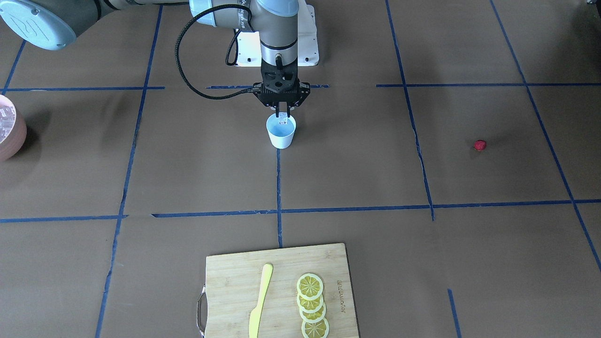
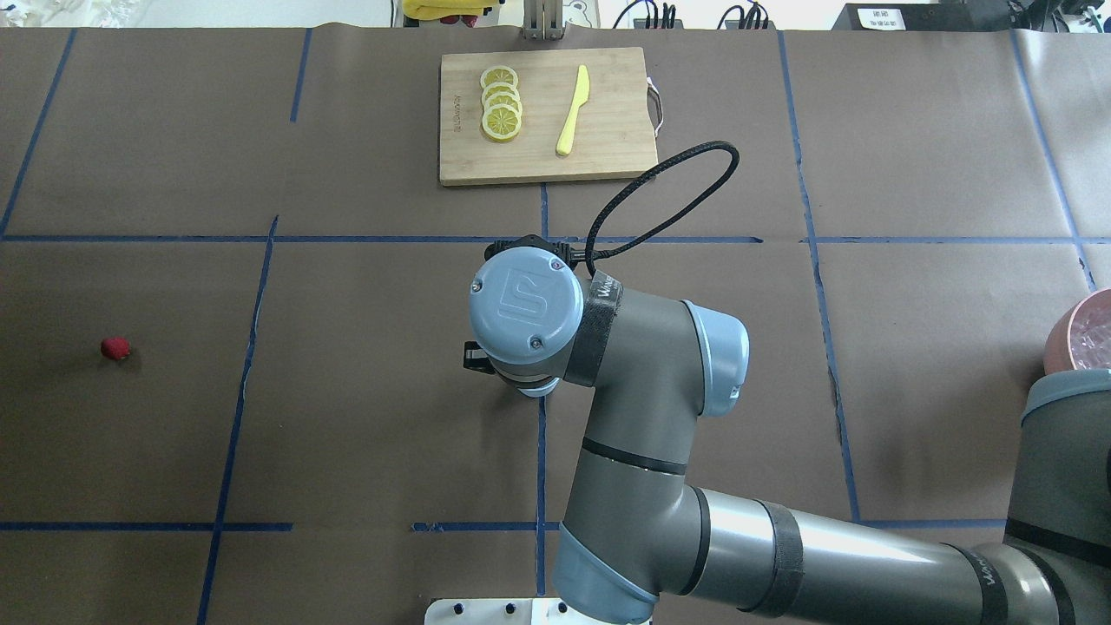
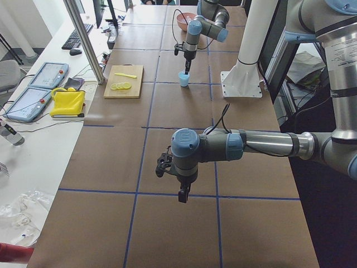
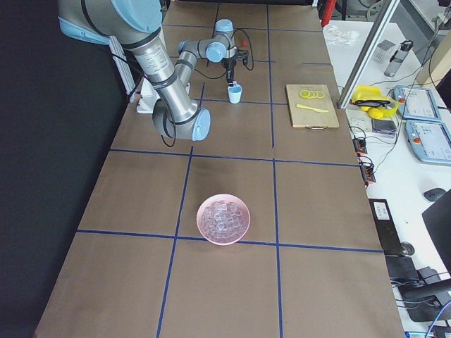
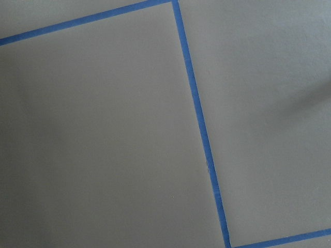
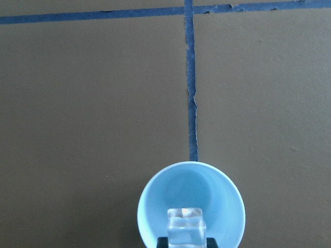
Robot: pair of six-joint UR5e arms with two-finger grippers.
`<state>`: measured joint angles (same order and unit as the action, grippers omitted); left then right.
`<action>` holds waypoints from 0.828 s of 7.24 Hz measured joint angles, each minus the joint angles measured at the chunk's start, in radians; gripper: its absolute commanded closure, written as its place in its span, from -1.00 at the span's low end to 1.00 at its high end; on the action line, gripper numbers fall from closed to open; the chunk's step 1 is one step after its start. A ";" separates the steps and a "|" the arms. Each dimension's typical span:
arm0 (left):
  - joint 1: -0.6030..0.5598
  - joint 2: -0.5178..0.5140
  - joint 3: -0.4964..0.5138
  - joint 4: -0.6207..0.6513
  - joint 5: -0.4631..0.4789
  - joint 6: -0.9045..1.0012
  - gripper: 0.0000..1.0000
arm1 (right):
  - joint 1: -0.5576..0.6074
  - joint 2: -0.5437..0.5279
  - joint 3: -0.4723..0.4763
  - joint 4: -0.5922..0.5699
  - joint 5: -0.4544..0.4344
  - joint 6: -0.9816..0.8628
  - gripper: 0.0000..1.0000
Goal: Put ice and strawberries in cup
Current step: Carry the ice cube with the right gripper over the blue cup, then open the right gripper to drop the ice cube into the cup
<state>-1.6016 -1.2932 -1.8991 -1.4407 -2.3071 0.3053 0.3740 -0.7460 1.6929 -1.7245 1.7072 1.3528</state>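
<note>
Right wrist-mounted: right claw (image 6: 186, 243) clamps ice cube (image 6: 186, 225) above cup (image 6: 154, 204); pink bowl (image 4: 200, 213) holds ice cubes (image 4: 224, 220); left claw (image 3: 183, 195): cannot tell.

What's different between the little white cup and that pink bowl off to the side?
The cup is small, tapered and white with a pale blue inside; the bowl is wider, shallower and pink. The bowl holds many ice cubes; the cup looks empty, with one cube held by the right tool just over its mouth. Both stand upright with open tops.
</note>
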 measured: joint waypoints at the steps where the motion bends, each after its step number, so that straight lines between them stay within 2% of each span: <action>1: 0.000 0.000 0.000 -0.001 0.000 0.000 -1.00 | 0.000 -0.003 0.000 -0.001 -0.001 0.000 -0.96; 4: 0.000 0.000 0.000 -0.005 0.000 0.000 -1.00 | 0.008 -0.005 0.010 -0.003 0.006 -0.006 -0.98; 6: 0.000 0.000 0.000 -0.006 0.000 0.000 -1.00 | 0.072 -0.058 0.062 -0.003 0.062 -0.064 -0.98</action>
<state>-1.6015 -1.2931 -1.8990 -1.4465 -2.3071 0.3050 0.4460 -0.8045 1.7554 -1.7276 1.7690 1.2890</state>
